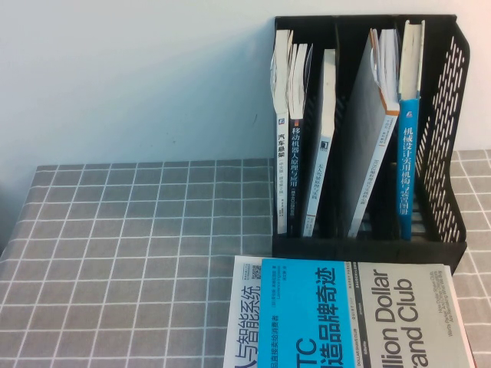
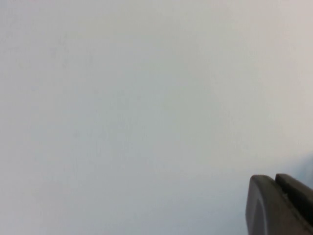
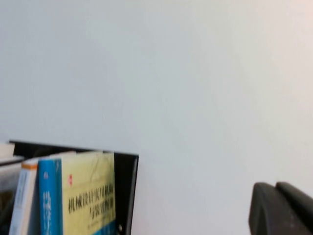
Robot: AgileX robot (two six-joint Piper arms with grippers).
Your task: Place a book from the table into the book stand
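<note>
While book (image 1: 360,318) lies flat on desk (image 1: 115,253) before book stand (image 1: 445,115): left gripper (image 2: 279,203), right gripper (image 3: 281,208) raised facing wall, each pressed together.

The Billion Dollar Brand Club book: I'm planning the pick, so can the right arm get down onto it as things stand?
Probably yes. The book lies flat and uncovered on a white book, in front of the book stand. The right gripper faces the wall, the left gripper too.
</note>
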